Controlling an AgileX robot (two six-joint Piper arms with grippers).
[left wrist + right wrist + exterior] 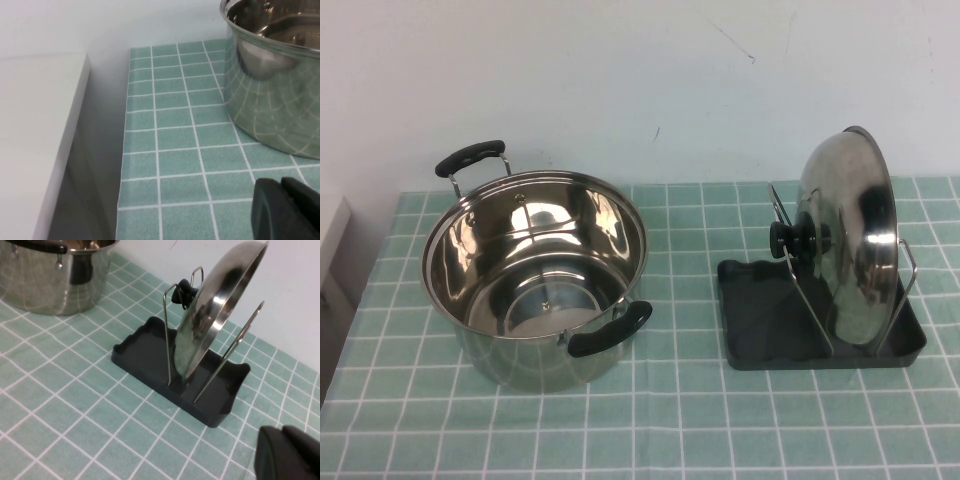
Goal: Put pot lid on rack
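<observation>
The shiny steel pot lid (855,235) stands on edge in the dark grey rack (760,335) at the right of the table, leaning between the wire loops (905,275), its black knob (790,240) facing the pot. It also shows in the right wrist view (215,310) with the rack (145,352). No gripper shows in the high view. My left gripper (282,187) is shut and empty, held back in front of the pot. My right gripper (282,432) is shut and empty, pulled back from the rack.
A deep steel pot (535,285) with two black handles (610,328) stands at the left of the green checked cloth (670,420); its wall shows in the left wrist view (272,90). A white cabinet (35,130) stands beside the table's left edge. A white wall is behind.
</observation>
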